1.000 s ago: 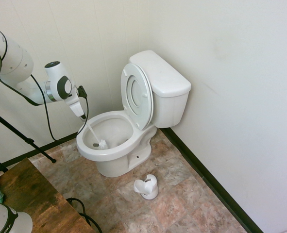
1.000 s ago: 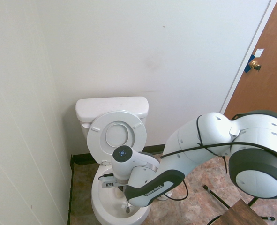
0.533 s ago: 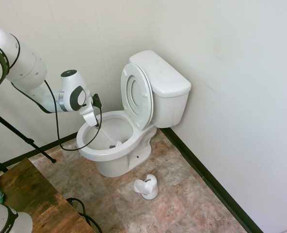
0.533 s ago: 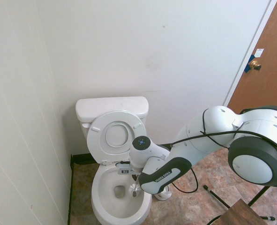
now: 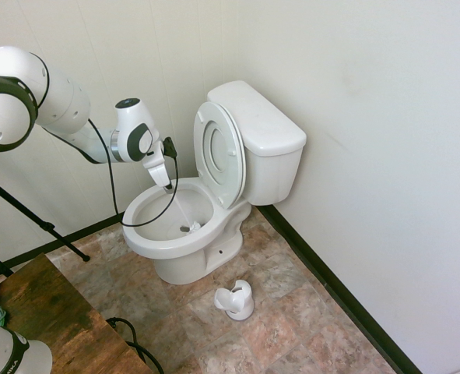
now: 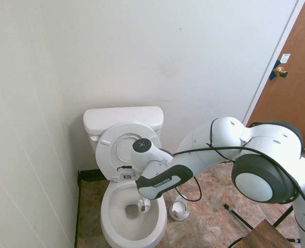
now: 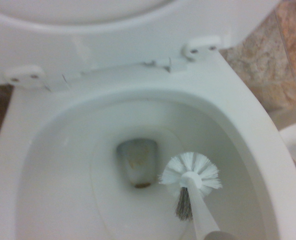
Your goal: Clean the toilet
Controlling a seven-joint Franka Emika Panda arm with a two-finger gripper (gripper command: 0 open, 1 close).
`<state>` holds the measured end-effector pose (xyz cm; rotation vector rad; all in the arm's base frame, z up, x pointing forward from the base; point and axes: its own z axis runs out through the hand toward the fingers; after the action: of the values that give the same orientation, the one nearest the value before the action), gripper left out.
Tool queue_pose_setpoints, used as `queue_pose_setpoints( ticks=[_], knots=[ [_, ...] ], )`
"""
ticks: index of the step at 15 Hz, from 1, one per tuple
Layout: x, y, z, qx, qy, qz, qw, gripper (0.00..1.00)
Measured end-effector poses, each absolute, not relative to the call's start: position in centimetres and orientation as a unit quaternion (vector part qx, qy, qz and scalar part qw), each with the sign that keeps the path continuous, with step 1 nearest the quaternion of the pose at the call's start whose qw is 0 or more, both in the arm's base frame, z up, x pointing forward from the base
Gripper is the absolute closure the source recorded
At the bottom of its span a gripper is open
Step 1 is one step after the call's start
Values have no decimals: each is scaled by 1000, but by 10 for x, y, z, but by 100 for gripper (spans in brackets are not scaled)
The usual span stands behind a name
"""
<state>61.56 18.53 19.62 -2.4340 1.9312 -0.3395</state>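
The white toilet (image 5: 167, 248) stands in the corner, its seat and lid (image 5: 218, 152) tipped up against the tank (image 5: 261, 125). My gripper (image 5: 166, 185) hovers over the back part of the bowl, shut on the thin white handle of a toilet brush. The brush head (image 5: 191, 228) is down inside the bowl. In the wrist view the brush head (image 7: 190, 172) rests beside the drain hole (image 7: 136, 162), with the toilet's rim (image 7: 248, 130) around it. From the other side the arm covers the gripper, while the brush head (image 6: 143, 206) shows in the toilet's bowl (image 6: 111, 232).
A small white brush holder (image 5: 236, 300) sits on the tiled floor in front of the toilet, also in the second exterior view (image 6: 179, 211). A wooden table (image 5: 50, 312) is at the lower left. Walls close in behind and beside the toilet; a brown door (image 6: 297, 88) is at the right.
The arm has swung toward the tank, carrying the gripper from over the bowl's front rim to its back. The brush head swept from the front of the bowl toward the drain.
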Motion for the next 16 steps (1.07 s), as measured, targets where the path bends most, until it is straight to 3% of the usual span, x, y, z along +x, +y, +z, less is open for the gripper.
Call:
queue_pose_setpoints(
  ticks=[5, 11, 16],
  knots=[
    [626, 255, 203, -798, 591, -117, 16, 100],
    [582, 323, 194, -827, 553, -97, 6, 100],
    [545, 288, 198, -826, 557, -92, -5, 100]
  ],
)
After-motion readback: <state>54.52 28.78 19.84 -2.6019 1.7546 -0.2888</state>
